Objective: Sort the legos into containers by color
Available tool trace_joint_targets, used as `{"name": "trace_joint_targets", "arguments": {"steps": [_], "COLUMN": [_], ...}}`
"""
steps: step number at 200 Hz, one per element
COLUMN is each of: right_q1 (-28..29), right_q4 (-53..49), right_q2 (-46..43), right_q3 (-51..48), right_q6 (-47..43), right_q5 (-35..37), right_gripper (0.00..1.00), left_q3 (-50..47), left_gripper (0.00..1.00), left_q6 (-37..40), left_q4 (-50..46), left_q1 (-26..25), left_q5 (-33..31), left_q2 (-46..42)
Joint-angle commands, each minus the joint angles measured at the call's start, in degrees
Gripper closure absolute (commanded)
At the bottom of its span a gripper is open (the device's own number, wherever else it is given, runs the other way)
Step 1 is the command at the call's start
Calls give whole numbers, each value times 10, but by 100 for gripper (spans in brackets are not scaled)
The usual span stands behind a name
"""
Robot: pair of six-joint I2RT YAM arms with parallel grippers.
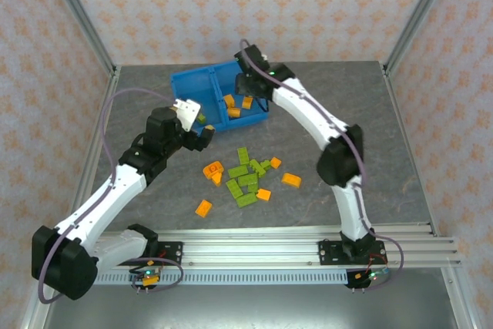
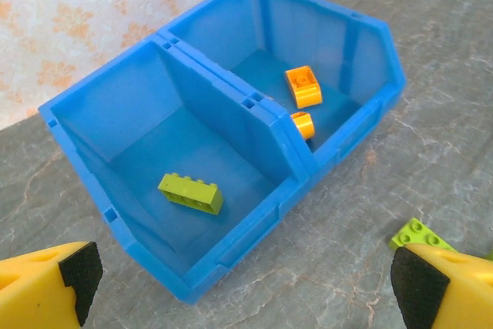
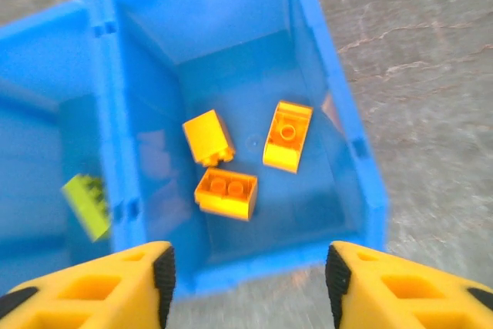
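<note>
The right gripper (image 3: 250,287), jaws apart and empty, hangs over the blue bin (image 3: 231,52); three orange legos (image 3: 226,193) lie beneath it. The left gripper (image 2: 246,287), also apart, faces one green lego (image 2: 191,192) in the other compartment.

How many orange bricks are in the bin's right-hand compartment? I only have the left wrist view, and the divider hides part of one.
Observer: Three orange bricks lie in it, all plain from the right wrist camera.
Operator: Where is the right arm?
Observer: The right arm reaches over that compartment. Its jaws stand open with nothing between them.
Operator: What is left to sort?
Observer: A mixed pile of green and orange bricks lies on the table in front of the bin, between the two arms.
</note>
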Motion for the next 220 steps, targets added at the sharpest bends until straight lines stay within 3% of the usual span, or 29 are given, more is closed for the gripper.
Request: {"name": "trace_joint_targets", "arguments": {"steps": [1, 34, 53, 76, 101, 145, 220], "right_q1": [1, 2, 1, 1, 2, 1, 1], "right_q4": [12, -1, -40, -84, -115, -105, -103], "right_q2": [-154, -354, -440, -508, -564, -593, -606], "right_q3": [-104, -294, -365, -430, -476, -523, -531], "right_q6": [-31, -74, -91, -100, -114, -110, -142], "right_q5": [-22, -34, -28, -23, -64, -74, -36], "right_gripper": [38, 22, 16, 9, 5, 2, 1], "left_q3": [43, 121, 167, 207, 262, 312, 334], "left_gripper": [0, 0, 0, 3, 8, 25, 34], "left_q6": [-95, -309, -446, -521, -569, -636, -628], "left_q4": [-16, -159, -245, -271, -288, -284, -274], "left_q1": [4, 0, -13, -68, -125, -156, -184], "left_q5": [-51, -165, -165, -141, -122, -69, -36], "left_q2": [18, 86, 147, 205, 281, 398, 497]}}
